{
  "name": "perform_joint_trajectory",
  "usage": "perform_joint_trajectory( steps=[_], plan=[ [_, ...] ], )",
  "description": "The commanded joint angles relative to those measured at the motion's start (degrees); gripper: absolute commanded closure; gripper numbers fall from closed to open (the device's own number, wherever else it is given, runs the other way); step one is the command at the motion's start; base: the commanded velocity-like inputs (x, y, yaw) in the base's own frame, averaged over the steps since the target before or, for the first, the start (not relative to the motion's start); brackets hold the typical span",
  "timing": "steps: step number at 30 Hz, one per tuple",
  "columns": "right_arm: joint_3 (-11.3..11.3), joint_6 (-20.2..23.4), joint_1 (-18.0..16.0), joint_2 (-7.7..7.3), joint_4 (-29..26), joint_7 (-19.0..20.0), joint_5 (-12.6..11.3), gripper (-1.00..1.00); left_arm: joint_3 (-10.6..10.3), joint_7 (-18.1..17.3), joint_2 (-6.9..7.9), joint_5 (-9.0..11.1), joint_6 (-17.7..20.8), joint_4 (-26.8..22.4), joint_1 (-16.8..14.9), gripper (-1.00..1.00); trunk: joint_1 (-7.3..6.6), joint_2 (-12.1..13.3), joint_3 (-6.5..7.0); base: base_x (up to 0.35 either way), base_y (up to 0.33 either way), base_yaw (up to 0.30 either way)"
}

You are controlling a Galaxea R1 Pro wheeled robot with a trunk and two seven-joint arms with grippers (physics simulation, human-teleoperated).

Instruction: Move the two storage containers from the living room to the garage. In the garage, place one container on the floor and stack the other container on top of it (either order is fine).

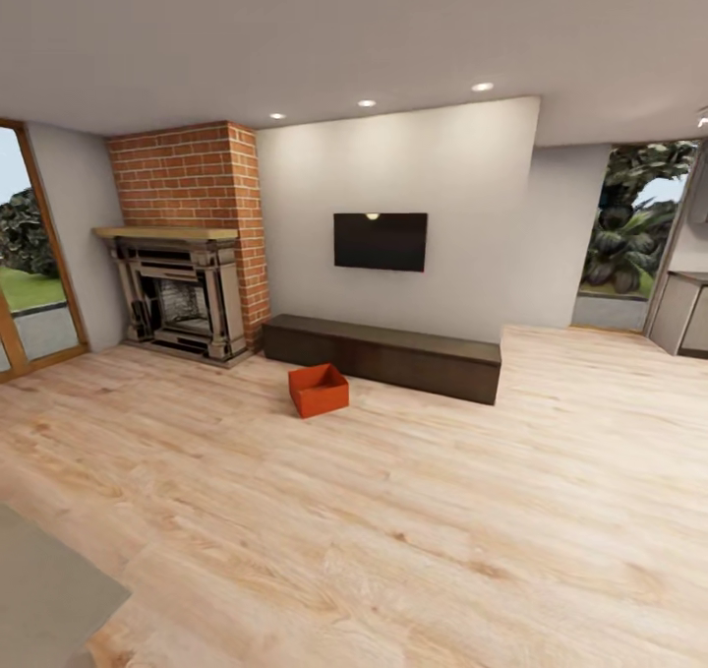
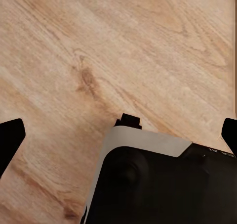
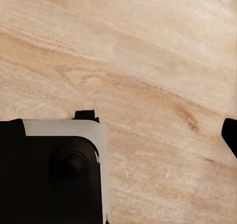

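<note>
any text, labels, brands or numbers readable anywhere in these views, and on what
None can be read.
The orange-red storage container on the wood plank floor has plain walls with no label.
The wall TV has a dark blank screen with no logo legible.
The brick fireplace and the low dark bench carry no lettering.

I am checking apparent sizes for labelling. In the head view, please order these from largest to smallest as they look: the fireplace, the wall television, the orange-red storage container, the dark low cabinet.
1. Dark low cabinet, about level with the fireplace
2. Wall television
3. Storage container
</note>
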Motion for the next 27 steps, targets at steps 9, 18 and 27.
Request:
perform_joint_trajectory(
  steps=[9, 18, 27],
  plan=[
    [0.5, -0.3, 0.0, 0.20, 0.2, -0.1, -0.5, -1.00, -0.3, 0.2, -0.02, 0.5, -0.2, 0.0, 0.0, -1.00, 0.04, -0.1, -0.08, 0.322, 0.000, -0.082],
    [0.5, -0.3, 0.0, 0.21, 0.2, -0.1, -0.4, -1.00, -0.3, 0.2, -0.02, 0.5, -0.2, 0.0, 0.0, -1.00, 0.04, -0.1, -0.08, 0.322, 0.000, -0.111],
    [0.4, -0.1, -0.1, 0.21, 0.2, -0.1, -0.5, -1.00, -0.3, 0.2, -0.02, 0.5, -0.2, 0.0, 0.0, -1.00, 0.04, -0.1, -0.08, 0.322, 0.000, -0.004]
  ],
)
